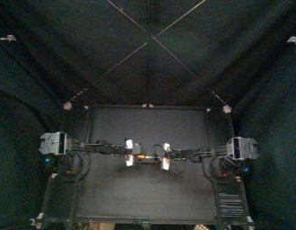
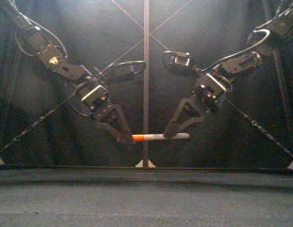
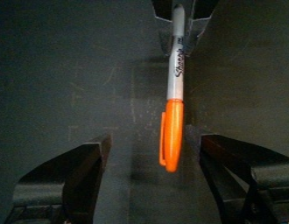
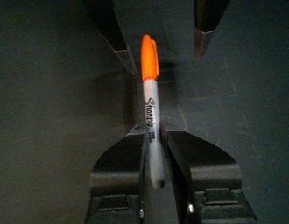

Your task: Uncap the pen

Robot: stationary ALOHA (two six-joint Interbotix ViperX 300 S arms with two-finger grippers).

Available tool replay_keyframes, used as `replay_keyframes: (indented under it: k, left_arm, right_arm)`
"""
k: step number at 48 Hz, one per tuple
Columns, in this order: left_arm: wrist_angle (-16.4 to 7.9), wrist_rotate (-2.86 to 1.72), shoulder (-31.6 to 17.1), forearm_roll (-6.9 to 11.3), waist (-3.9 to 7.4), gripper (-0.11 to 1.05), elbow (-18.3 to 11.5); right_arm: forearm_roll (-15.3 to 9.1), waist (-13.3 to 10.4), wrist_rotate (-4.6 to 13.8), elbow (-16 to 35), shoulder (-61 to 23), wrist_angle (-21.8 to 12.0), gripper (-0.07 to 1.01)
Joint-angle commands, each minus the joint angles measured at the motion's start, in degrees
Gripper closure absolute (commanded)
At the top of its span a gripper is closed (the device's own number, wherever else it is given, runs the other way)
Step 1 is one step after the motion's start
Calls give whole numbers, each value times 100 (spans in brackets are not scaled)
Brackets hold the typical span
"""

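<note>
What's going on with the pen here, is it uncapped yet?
Not yet. The right gripper is shut on the pale barrel of the marker pen and holds it level in the air above the table. The left gripper is open, with a jaw on either side of the orange cap and not touching it. The cap is on the pen.

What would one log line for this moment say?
right gripper: shut on pen barrel | left gripper: open, either side of orange cap | pen: level above table, cap on
</note>
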State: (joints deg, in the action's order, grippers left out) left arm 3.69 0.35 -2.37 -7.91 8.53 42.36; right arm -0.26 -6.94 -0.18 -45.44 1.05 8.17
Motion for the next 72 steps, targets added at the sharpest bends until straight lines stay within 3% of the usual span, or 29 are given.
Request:
replay_keyframes:
  k: [1, 13, 21, 31, 41, 54, 59, 63, 72]
  left_arm:
    - [18, 9, 35, -35, -26, 6, -167]
    - [18, 9, -35, -202, -26, 34, -167]
    - [9, 9, 18, -272, 18, 44, -88]
    - [9, 0, 299, -290, 26, 45, 229]
    - [9, 0, 765, -281, 141, 45, 677]
    - [9, 9, 1257, -290, 229, 45, 1046]
    - [9, 9, 1406, -325, 325, 45, 1151]
    - [9, 0, 1485, -343, 387, 45, 1204]
    - [44, 0, 1529, -334, 396, 45, 1301]
  right_arm:
    - [9, -9, 0, 123, 79, 18, 43]
    - [0, -35, 0, 123, 79, 18, 43]
    - [0, -35, 0, 53, 79, 18, 43]
    - [0, -123, 26, -290, 272, 18, 43]
    - [35, -352, 53, -800, 580, 149, 43]
    - [9, -431, 53, -1406, 1037, 984, 43]
    - [9, -457, 44, -1529, 1151, 1248, 43]
    - [9, -457, 35, -1582, 1230, 1362, 43]
    - [9, -457, 44, -1626, 1292, 1371, 43]
